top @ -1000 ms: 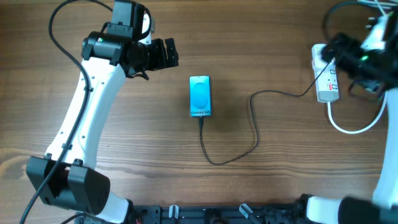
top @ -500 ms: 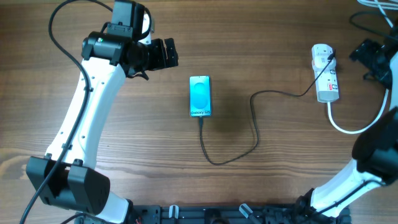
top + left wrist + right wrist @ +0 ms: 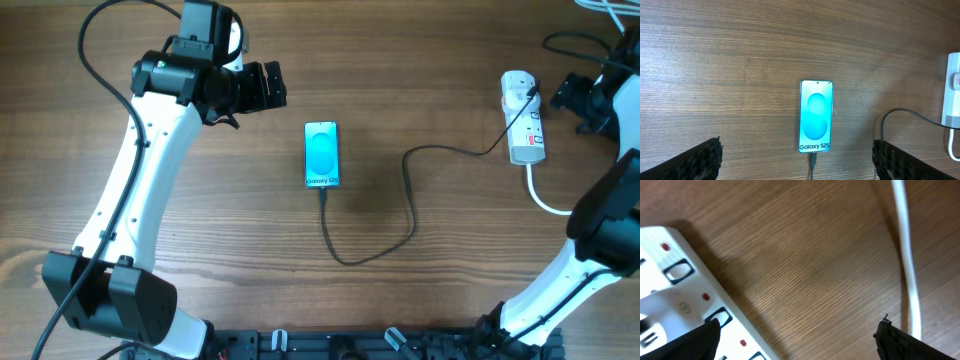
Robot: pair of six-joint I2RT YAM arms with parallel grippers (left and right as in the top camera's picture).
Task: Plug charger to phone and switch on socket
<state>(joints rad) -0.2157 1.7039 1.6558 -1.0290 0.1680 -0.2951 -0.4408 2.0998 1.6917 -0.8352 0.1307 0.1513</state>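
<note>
The phone (image 3: 322,154) lies flat mid-table, cyan screen up, with "Galaxy S25" text at its near end; it also shows in the left wrist view (image 3: 815,116). The charger cable (image 3: 410,200) has its tip in the phone's near end and its white plug (image 3: 529,95) in the socket (image 3: 524,118), a white power strip at the right. The strip also shows in the right wrist view (image 3: 675,295) with switches and red marks. My left gripper (image 3: 268,86) is open and empty, up and left of the phone. My right gripper (image 3: 573,103) is open and empty, just right of the strip.
The strip's white cord (image 3: 560,208) curves from its near end toward the right edge; it also shows in the right wrist view (image 3: 907,265). More cables (image 3: 600,10) hang at the top right corner. The cable loops between phone and strip.
My right gripper has pulled away from over the socket to the right, then drifted slightly back toward it. The left arm, phone and cable have not moved.
</note>
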